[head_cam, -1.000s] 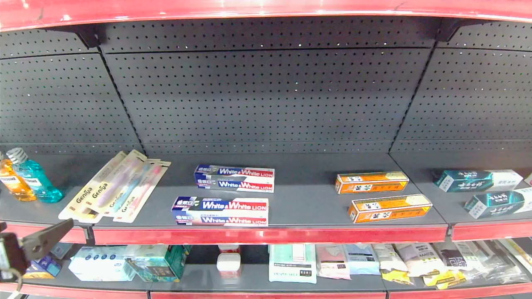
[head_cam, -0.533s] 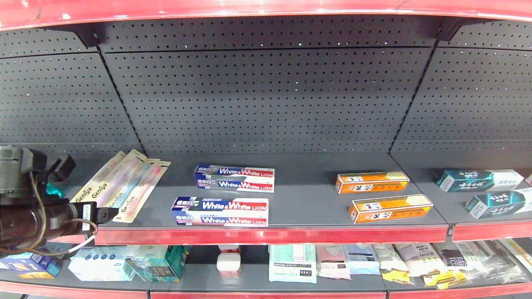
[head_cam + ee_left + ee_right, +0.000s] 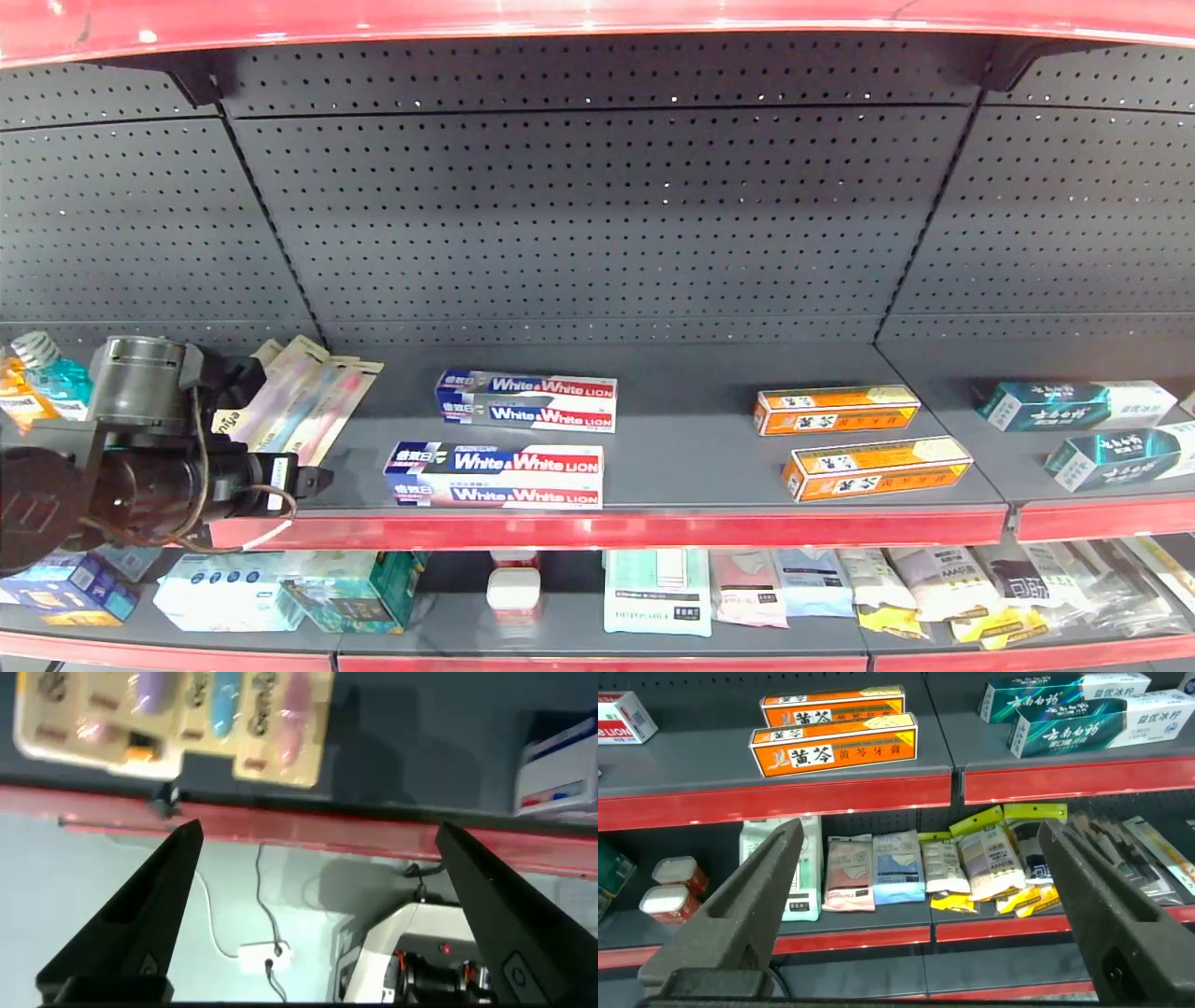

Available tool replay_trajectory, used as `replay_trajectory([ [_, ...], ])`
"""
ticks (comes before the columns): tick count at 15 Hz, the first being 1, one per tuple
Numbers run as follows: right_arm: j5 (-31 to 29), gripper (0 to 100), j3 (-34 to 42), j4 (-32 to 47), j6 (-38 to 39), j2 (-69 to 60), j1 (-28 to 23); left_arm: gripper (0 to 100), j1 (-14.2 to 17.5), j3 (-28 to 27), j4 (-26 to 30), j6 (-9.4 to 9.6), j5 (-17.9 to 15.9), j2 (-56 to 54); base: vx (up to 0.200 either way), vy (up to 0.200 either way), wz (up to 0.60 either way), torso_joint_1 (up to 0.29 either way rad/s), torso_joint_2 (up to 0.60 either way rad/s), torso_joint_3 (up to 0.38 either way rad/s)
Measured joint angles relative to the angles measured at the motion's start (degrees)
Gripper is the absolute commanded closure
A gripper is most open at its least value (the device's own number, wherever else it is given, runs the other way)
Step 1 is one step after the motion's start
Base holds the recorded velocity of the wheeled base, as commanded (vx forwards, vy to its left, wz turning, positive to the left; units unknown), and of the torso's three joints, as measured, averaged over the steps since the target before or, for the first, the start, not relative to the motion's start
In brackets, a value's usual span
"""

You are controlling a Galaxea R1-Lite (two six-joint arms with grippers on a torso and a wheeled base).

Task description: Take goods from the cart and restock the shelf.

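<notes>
My left claw (image 3: 313, 854), spread wide and empty, hangs at the shelf's (image 3: 607, 528) near left edge by the toothbrush packs (image 3: 317, 397).

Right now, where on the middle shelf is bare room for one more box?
Between the white toothpaste boxes and the orange boxes, and behind both up to the pegboard. Crowded: the toothbrush packs and the lower shelf.

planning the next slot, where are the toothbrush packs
Head view: the toothbrush packs lie at the left of the shelf, between the mouthwash bottles and the blue-and-white toothpaste boxes.
</notes>
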Motion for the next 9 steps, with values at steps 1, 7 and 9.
replay_trajectory([
  [1, 0.0, 0, 0.0, 0.0, 0.0, 0.0, 0.0, 0, -1.0, -0.4, -0.8, 0.00, 0.0, 1.0, 0.000, 0.000, 0.00, 0.000, 0.00, 0.000],
  [7, 0.0, 0, 0.0, 0.0, 0.0, 0.0, 0.0, 0, -2.5, -1.6, -2.9, -0.11, 0.0, 4.6, 0.000, 0.000, 0.00, 0.000, 0.00, 0.000],
  [9, 0.0, 0, 0.0, 0.0, 0.0, 0.0, 0.0, 0, -2.5, -2.2, -3.1, -0.15, 0.0, 5.5, 0.000, 0.000, 0.00, 0.000, 0.00, 0.000],
])
